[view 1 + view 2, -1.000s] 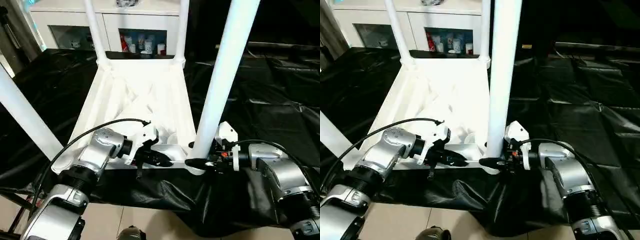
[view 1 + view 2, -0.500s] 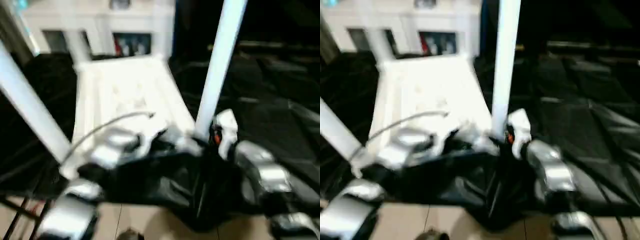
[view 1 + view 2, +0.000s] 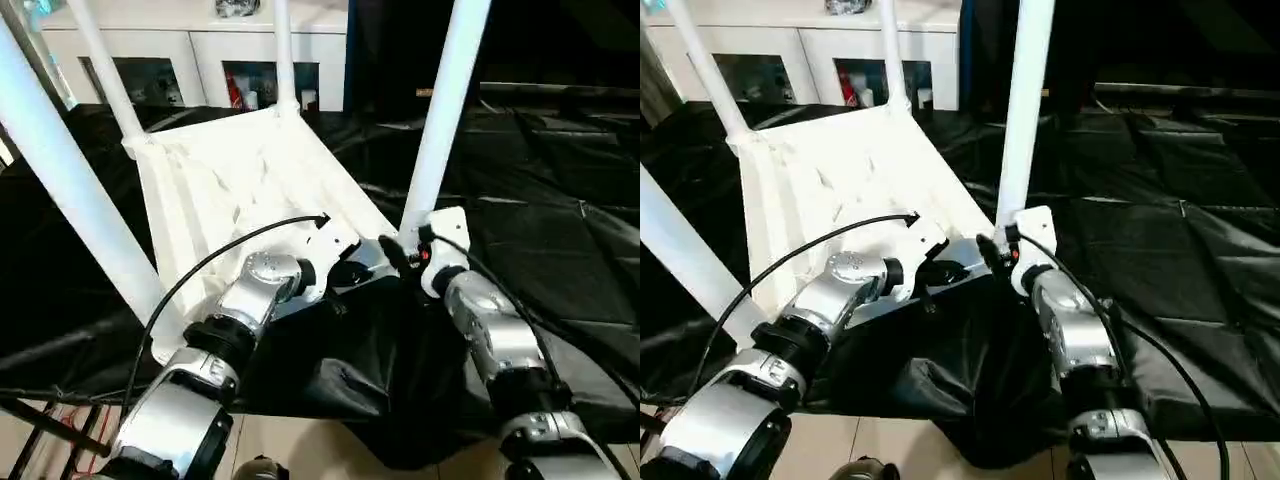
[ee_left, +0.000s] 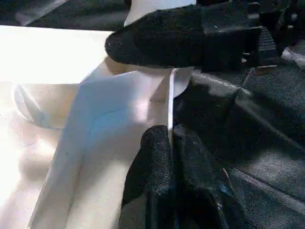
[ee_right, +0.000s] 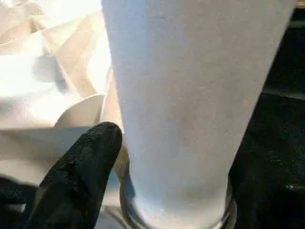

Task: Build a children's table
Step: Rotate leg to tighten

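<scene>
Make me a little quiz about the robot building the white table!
1. True or false: the tabletop lies upside down, with its ribbed side facing up.
2. How many legs stand up out of the tabletop? A) two B) three C) four
3. Fill in the blank: the left gripper is shut on the tabletop's near ____.

Key: 1 true; 2 C; 3 edge.
</scene>
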Motion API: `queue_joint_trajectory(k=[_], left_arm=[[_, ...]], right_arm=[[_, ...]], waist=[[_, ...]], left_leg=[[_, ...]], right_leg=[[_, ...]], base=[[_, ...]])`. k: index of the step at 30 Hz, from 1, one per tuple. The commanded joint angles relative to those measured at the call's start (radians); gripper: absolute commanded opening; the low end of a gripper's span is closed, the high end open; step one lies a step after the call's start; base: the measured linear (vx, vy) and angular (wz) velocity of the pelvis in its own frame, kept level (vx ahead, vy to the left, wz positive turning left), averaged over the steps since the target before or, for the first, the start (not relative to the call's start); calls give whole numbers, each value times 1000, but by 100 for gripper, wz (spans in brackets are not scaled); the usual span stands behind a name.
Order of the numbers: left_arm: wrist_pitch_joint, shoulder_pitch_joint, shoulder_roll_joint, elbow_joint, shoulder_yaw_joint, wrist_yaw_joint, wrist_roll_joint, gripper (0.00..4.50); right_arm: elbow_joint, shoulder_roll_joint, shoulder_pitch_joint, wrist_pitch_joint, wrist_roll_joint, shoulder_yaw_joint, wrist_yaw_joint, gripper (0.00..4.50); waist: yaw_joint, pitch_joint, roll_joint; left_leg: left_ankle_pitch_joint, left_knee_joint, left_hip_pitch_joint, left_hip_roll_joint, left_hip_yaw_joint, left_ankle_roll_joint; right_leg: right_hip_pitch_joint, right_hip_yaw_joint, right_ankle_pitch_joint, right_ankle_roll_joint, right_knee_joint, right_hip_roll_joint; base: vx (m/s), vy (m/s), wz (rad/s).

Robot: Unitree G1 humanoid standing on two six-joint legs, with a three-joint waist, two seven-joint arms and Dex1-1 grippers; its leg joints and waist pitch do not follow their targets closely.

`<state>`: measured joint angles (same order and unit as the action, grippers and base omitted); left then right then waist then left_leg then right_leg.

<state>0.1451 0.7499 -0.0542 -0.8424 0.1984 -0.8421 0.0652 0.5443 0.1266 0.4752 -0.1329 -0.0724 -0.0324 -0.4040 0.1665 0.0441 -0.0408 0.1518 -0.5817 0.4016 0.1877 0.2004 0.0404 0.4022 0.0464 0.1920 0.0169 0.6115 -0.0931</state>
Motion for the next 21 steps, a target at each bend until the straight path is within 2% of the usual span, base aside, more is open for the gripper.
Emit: queue_joint_trajectory(k=[1, 2, 3, 6, 7, 8, 9, 10, 11, 14, 17, 21], left_arm=[[-65, 18, 41, 72, -2, -58, -74, 0], [-58, -6, 0, 116, 12, -176, -99, 0], [-58, -6, 0, 116, 12, -176, -99, 0], [-52, -15, -15, 131, 18, -217, -106, 0], [-46, -24, -32, 146, 24, -255, -112, 0], [-41, -36, -57, 162, 34, -307, -115, 0], [-39, -38, -61, 165, 35, -315, -116, 0], [-29, -49, -81, 181, 39, -361, -123, 0], [-25, -55, -91, 190, 42, -383, -126, 0], [-14, -69, -113, 215, 50, -430, -136, 0], [7, -90, -140, 253, 59, -482, -150, 0], [12, -109, -161, 274, 61, -509, -151, 0]], right_arm=[[-17, -30, -19, -15, -27, 113, -129, 356], [-71, 43, -41, -20, -66, 131, -295, 356], [-71, 43, -41, -20, -66, 131, -295, 356], [-89, 69, -49, -22, -75, 137, -353, 356], [-114, 108, -62, -37, -88, 150, -428, 356], [-151, 170, -83, -62, -104, 171, -539, 356], [-156, 181, -86, -65, -106, 175, -557, 356], [-184, 236, -102, -82, -114, 193, -646, 356], [-194, 257, -107, -87, -116, 200, -678, 356], [-209, 291, -110, -93, -120, 209, -726, 356], [-223, 316, -109, -91, -114, 217, -758, 356], [-227, 328, -105, -87, -106, 225, -776, 342]], waist=[[1, -67, 24], [3, -67, 23], [9, -67, 25], [9, -68, 25], [8, -66, 23], [12, -67, 22], [20, -65, 20], [24, -65, 19], [31, -66, 22], [34, -65, 17], [31, -64, 19], [30, -65, 20]], left_leg=[[227, 66, -26, 40, -25, -46], [228, 66, -25, 41, -26, -52], [215, 63, -23, 43, -25, -64], [202, 60, -23, 43, -23, -74], [207, 61, -23, 44, -23, -73], [214, 61, -26, 46, -24, -72], [225, 61, -26, 50, -23, -75], [227, 62, -27, 51, -24, -74], [225, 60, -27, 51, -24, -75], [239, 61, -28, 52, -25, -65], [269, 65, -28, 52, -26, -47], [258, 65, -28, 52, -26, -44]], right_leg=[[-41, -31, 150, -195, -73, -63], [-43, -31, 148, -196, -73, -65], [-46, -30, 127, -198, -69, -63], [-42, -29, 113, -214, -66, -62], [-38, -30, 127, -220, -68, -62], [-40, -28, 136, -222, -68, -63], [-40, -31, 145, -218, -69, -60], [-39, -31, 148, -216, -69, -61], [-40, -31, 141, -219, -66, -62], [-35, -31, 160, -229, -67, -64], [-35, -32, 195, -230, -69, -66], [-35, -32, 189, -227, -68, -64]], base=[[0, 0, 0], [0, 0, 0], [0, 0, 0], [0, 0, 0], [0, 0, 0], [0, 0, 0], [0, 0, 0], [0, 0, 0], [0, 0, 0], [0, 0, 0], [0, 0, 0], [0, 0, 0]])
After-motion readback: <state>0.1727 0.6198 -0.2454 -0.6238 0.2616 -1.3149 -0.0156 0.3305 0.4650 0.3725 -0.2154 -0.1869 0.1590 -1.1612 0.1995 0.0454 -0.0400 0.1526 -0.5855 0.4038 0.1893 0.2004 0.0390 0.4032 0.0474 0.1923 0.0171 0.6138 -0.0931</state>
